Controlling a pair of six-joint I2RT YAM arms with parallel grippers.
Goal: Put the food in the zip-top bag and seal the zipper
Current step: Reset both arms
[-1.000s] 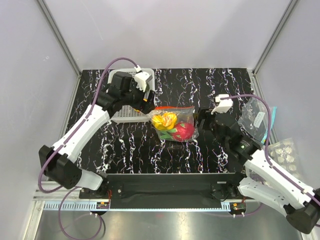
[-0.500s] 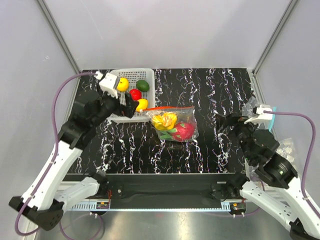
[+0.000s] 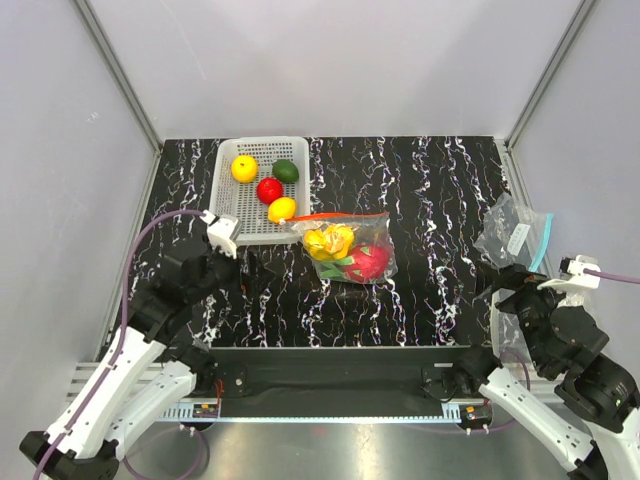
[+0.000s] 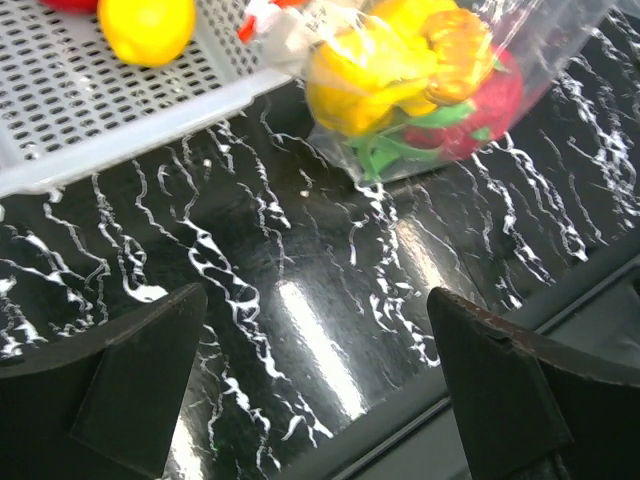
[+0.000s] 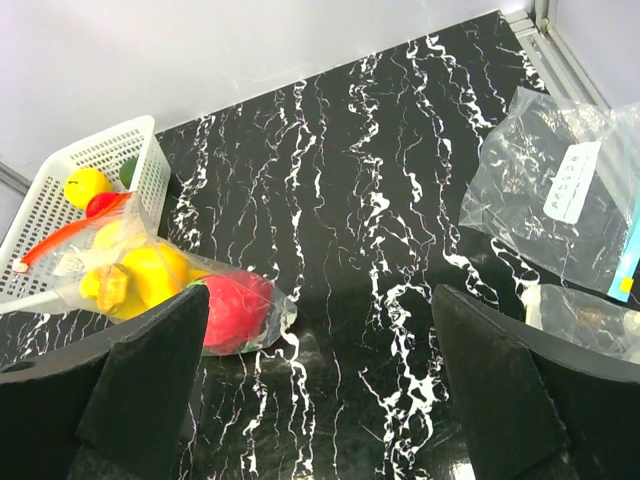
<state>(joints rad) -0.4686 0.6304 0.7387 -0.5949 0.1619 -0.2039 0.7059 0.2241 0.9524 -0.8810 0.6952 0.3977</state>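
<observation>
Both jaws well apart from zip-top bag (image 3: 372,232).

A white mesh basket (image 3: 245,225) is sitting on the black marbled table (image 3: 430,180), ahead of the left gripper (image 4: 320,350), holding four round fruits (image 3: 269,190) (two yellow, one red, one green). A clear teal-edged bag (image 5: 550,195) with a white label is lying ahead-right of the right gripper (image 5: 320,360).

No legible text anywhere. One white label (image 5: 572,182) on the clear bag with a teal edge (image 5: 510,200), lying at the right side of the tabletop (image 5: 380,150); faint dark print across it, too small and blurred to read.
</observation>
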